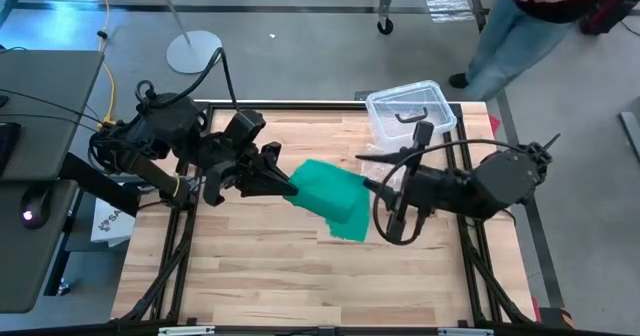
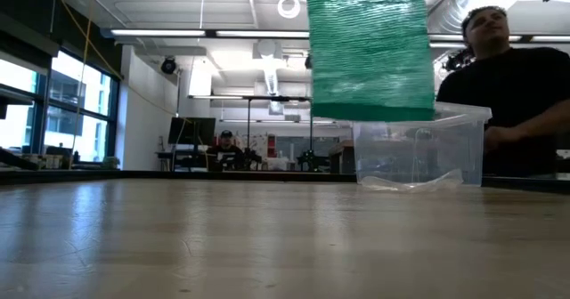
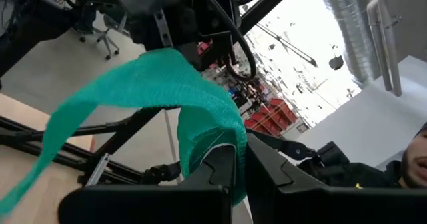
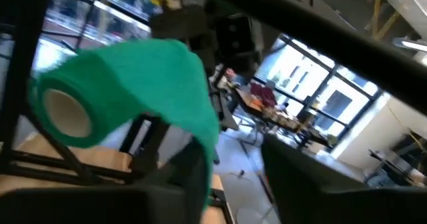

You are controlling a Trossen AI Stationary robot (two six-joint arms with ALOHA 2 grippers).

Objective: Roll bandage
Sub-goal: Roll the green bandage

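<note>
- Green, stretchy woven fabric makes up the bandage (image 1: 330,198), a broad flat strip held above the middle of the pale wood-plank counter (image 1: 300,276), between the two arms.
- Left claw (image 1: 288,185), at the strip's left end, has its dark fingers pressed together on the fabric; the left wrist view shows the cloth pinched in the narrow slit between those fingers (image 3: 220,177) and twisting away in a ribbon.
- Right claw (image 1: 372,188) sits at the strip's right end, in front of the box. The right wrist view shows its fingers (image 4: 190,177) standing apart, with the cloth draped over one of them; whether they pinch it I cannot tell.
- Only the right wrist view shows the bandage's wound part: a small cylinder of green wrapped on a pale core, with its round end in sight, and loose fabric running off it.
- From counter height, the low view shows the strip hanging as a flat ribbed sheet with fine horizontal threads, its lower edge clear of the counter.
- A clear, rigid plastic box (image 1: 408,109) with rounded corners and a black handle stands at the far right of the counter; crinkly clear plastic (image 2: 414,183) lies at its base.
- A person in a dark top (image 2: 508,94) stands beyond the counter's far right corner.
</note>
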